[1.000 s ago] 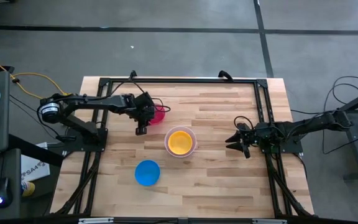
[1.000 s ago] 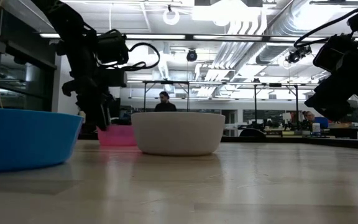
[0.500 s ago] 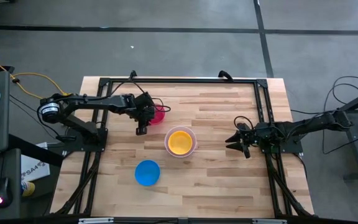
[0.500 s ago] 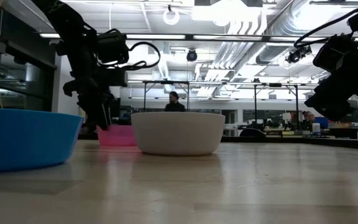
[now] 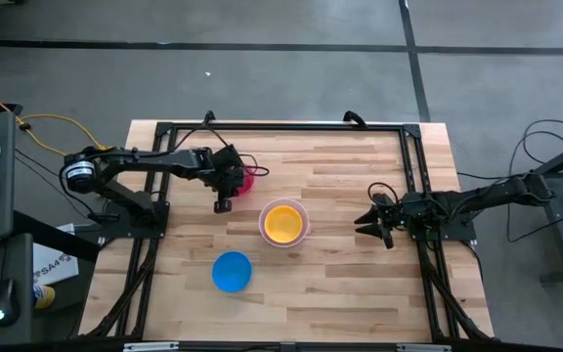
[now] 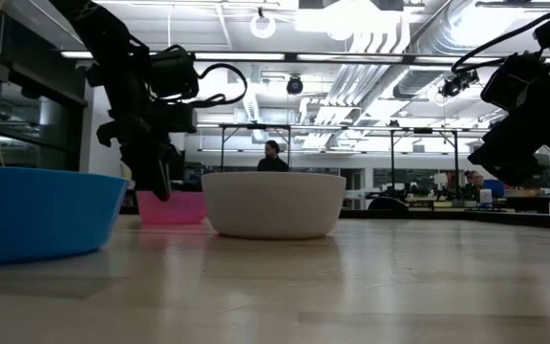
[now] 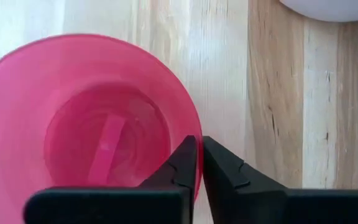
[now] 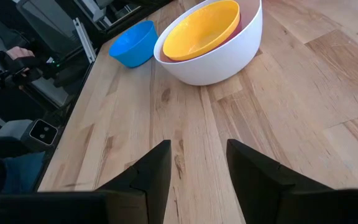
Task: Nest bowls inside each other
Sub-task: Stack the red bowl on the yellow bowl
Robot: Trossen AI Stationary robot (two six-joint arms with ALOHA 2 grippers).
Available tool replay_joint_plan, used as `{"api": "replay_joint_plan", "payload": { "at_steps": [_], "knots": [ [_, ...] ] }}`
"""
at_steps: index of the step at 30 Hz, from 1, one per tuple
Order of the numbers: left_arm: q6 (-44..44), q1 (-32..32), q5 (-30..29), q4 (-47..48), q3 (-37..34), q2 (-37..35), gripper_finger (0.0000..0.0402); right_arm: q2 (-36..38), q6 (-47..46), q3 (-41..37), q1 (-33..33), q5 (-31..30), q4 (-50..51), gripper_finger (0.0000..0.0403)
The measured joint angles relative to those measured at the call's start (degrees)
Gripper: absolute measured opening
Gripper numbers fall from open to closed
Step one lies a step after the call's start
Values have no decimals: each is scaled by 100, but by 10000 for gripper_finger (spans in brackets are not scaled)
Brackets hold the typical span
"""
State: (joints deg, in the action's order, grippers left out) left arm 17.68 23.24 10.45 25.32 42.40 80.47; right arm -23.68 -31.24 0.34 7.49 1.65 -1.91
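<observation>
A pink-red bowl (image 7: 73, 124) stands on the wooden table at the far left (image 5: 250, 180), and my left gripper (image 7: 199, 142) is shut on its rim. Near the table's middle, a yellow bowl (image 5: 282, 222) sits nested in the white bowl (image 8: 229, 59). Toward the near edge, a blue bowl (image 5: 231, 272) stands alone. At the table's right side my right gripper (image 8: 197, 158) is open, well away from the bowls. The purple bowl cannot be made out. My left gripper pinches the pink-red bowl's rim (image 7: 191, 134) on the side toward the white bowl, one finger inside the bowl and one outside. The fingers slant down onto it from the table's left. In the low view the bowl (image 6: 179, 206) stands upright with its base on the table.
Black frame rails (image 5: 281, 127) run along the table's far, left and right sides. Bare wood lies between the white bowl and my right gripper (image 5: 365, 223). A person (image 6: 272, 161) shows in the room behind the table.
My left gripper has shut on the pink-red bowl's rim without moving its place. The bowl has shifted a little toward the table's left as the fingers closed.
</observation>
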Motion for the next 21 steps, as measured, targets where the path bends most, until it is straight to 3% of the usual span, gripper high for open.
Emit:
{"api": "replay_joint_plan", "payload": {
  "at_steps": [21],
  "knots": [
    [3, 0, 78, -15, 8, 200, 1, -1, 1, -2, 0, 0, 0, 148]
  ]
}}
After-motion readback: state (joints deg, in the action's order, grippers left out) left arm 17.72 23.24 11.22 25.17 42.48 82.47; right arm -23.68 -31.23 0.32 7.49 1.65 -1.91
